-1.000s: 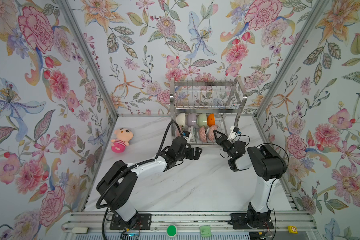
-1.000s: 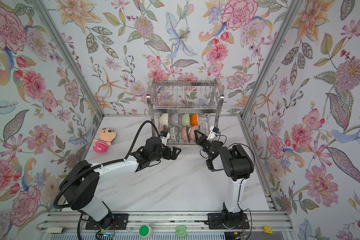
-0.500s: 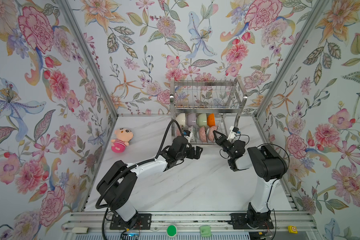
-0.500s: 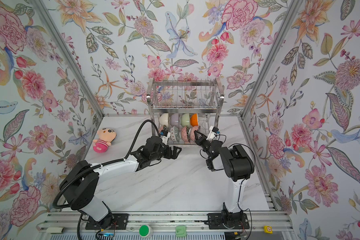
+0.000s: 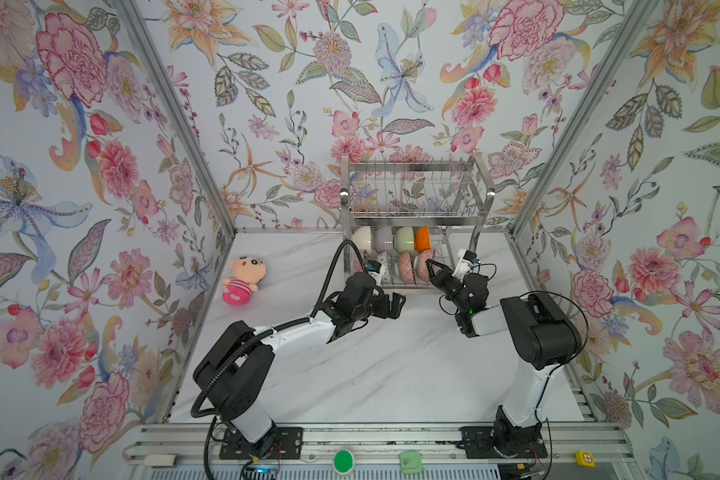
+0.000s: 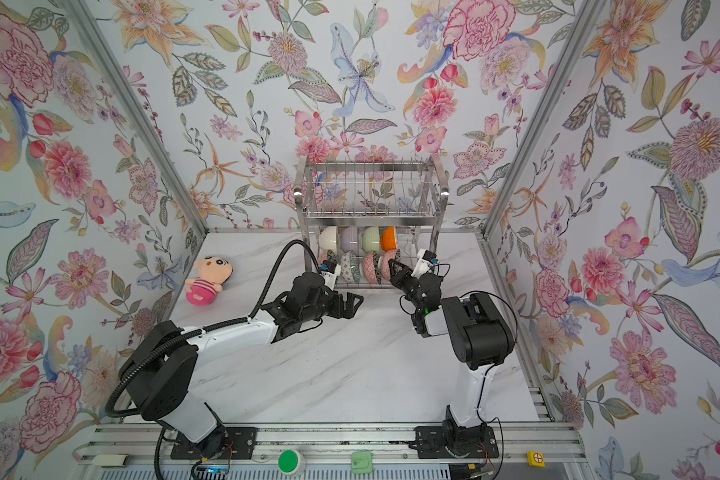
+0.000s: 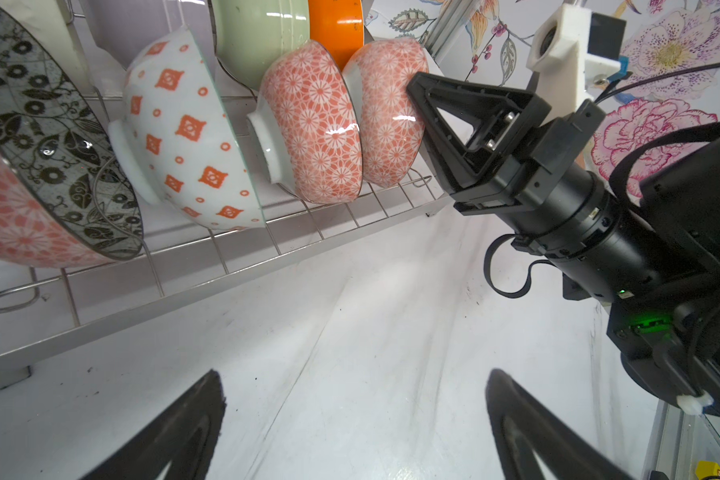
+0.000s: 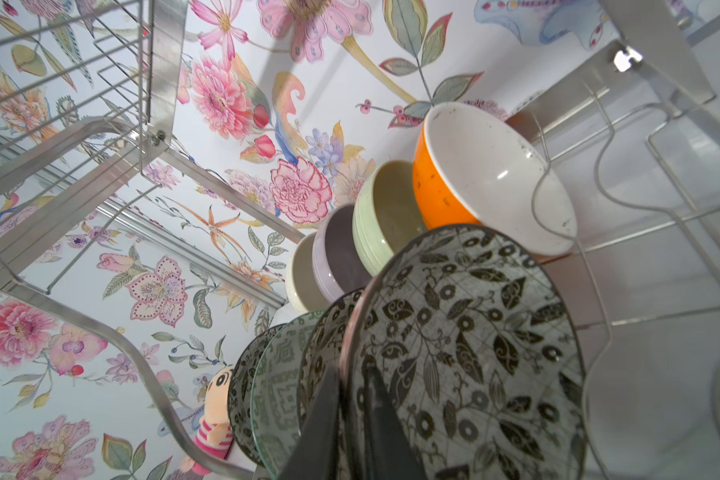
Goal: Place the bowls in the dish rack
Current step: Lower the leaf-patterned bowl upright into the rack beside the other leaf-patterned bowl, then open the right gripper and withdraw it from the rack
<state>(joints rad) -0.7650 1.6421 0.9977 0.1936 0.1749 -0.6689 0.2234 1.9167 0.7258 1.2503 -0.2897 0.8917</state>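
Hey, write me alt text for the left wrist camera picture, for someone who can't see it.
The right end effector grips the rim of the last bowl in a row of four patterned bowls standing on edge in the dish rack. Behind them stand a green bowl and an orange bowl; the left end effector, open and empty, hovers over the white tabletop.

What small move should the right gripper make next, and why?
Probably open its jaws and let go: the right gripper pinches the rim of the last patterned bowl, which already stands in the dish rack beside the neighbour bowl.
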